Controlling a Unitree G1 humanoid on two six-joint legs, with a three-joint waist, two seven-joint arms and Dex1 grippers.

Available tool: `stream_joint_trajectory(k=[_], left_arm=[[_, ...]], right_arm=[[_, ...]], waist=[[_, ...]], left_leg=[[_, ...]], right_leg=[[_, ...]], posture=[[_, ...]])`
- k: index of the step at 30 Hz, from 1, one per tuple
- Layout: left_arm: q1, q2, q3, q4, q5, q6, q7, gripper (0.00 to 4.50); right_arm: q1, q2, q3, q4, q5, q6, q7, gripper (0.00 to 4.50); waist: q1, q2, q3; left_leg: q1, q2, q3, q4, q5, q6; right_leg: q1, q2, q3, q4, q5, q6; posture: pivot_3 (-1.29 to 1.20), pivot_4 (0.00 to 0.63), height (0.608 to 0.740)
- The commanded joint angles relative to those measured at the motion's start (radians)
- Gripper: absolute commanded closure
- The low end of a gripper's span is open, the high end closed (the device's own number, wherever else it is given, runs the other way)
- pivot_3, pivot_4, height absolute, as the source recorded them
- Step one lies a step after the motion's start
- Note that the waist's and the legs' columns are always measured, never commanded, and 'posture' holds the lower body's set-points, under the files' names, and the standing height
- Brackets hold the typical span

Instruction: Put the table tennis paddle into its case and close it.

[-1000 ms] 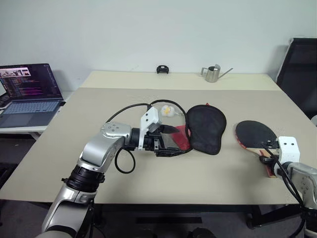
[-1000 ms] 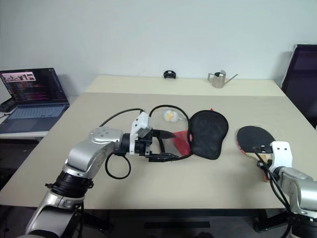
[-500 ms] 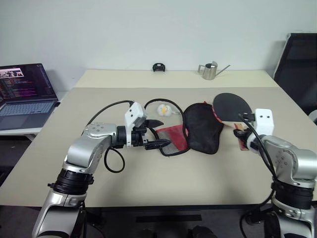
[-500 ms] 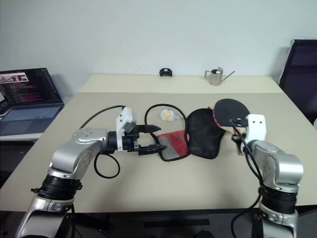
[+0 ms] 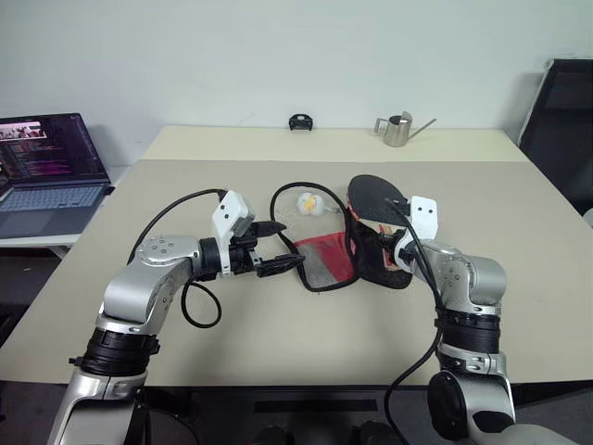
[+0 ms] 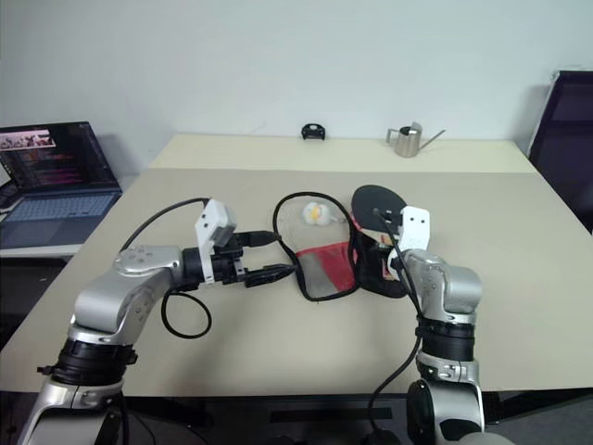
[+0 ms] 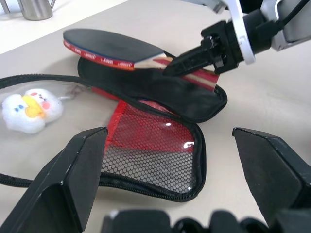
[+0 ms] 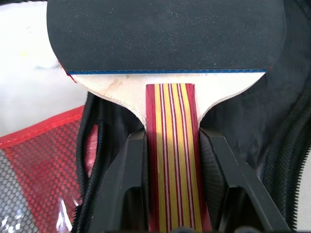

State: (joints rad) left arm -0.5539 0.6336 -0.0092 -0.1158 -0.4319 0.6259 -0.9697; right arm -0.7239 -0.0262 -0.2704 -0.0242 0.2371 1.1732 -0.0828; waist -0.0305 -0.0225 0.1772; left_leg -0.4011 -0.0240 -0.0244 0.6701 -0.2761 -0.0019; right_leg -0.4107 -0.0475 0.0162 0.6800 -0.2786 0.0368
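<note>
The case [image 5: 326, 260] lies open in the middle of the table, its red mesh half towards my left arm and its black half [image 7: 194, 99] towards my right. A white-yellow ball charm [image 5: 310, 203] rests in the clear rear part of the mesh half. My right gripper [image 8: 174, 141] is shut on the striped wooden handle of the table tennis paddle [image 5: 374, 197]. It holds the black face tilted up over the black half of the case. My left gripper [image 5: 287, 247] stands open at the left edge of the mesh half, with nothing between its fingers [image 7: 73, 184].
An open laptop [image 5: 51, 167] sits on a side desk at the far left. A metal watering can [image 5: 397, 130] and a small black object [image 5: 298, 121] stand at the table's far edge. A black chair [image 5: 567, 111] is at the right.
My right arm has swung in from the table's right side, carrying the paddle to above the case's black half. My left gripper has drawn back left to the mesh half's edge.
</note>
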Motion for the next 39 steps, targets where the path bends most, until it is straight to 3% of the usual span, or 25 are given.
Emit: stream_joint_trajectory(k=[1,16,26,35,39], left_arm=[[-0.001,0.005,0.016,-0.044,-0.017,-0.005,0.007,0.00],[-0.012,-0.011,0.002,-0.029,-0.011,-0.016,0.005,0.00],[-0.009,-0.011,0.003,-0.033,-0.010,-0.013,0.008,0.00],[-0.005,-0.009,0.010,-0.015,0.000,-0.025,0.027,0.00],[-0.005,-0.010,0.012,-0.005,0.002,-0.031,0.031,0.00]], right_arm=[[0.010,-0.012,0.024,-0.028,-0.017,-0.050,-0.004,3.44],[0.057,0.046,0.020,-0.020,-0.040,-0.053,-0.064,3.44],[0.068,0.027,0.070,-0.010,-0.080,-0.099,-0.069,0.16],[0.108,-0.031,0.149,-0.290,0.016,0.051,0.077,0.03],[0.116,-0.117,0.126,-0.383,0.083,0.143,0.174,0.03]], waist=[[-0.002,0.000,0.000],[-0.002,0.000,0.000],[-0.002,0.000,0.000],[-0.002,0.000,0.000],[-0.001,0.000,0.000]], left_leg=[[0.000,0.000,0.000,0.000,0.000,0.000],[0.000,0.000,0.000,0.000,0.000,0.000],[0.001,0.000,0.000,0.000,0.000,0.000],[0.000,0.000,0.000,0.000,0.000,0.000],[0.001,0.000,0.000,0.000,0.000,0.000]], right_leg=[[0.000,0.000,0.000,0.000,0.000,0.000],[0.000,0.000,0.000,0.000,0.000,0.000],[0.000,0.000,0.000,0.000,0.000,0.000],[0.000,0.000,0.000,0.000,0.000,0.000],[0.000,0.001,0.000,0.000,0.000,0.000]], posture=[[0.00,0.150,0.740],[0.00,0.150,0.740],[0.00,0.150,0.740],[0.00,0.150,0.740],[0.00,0.150,0.740]])
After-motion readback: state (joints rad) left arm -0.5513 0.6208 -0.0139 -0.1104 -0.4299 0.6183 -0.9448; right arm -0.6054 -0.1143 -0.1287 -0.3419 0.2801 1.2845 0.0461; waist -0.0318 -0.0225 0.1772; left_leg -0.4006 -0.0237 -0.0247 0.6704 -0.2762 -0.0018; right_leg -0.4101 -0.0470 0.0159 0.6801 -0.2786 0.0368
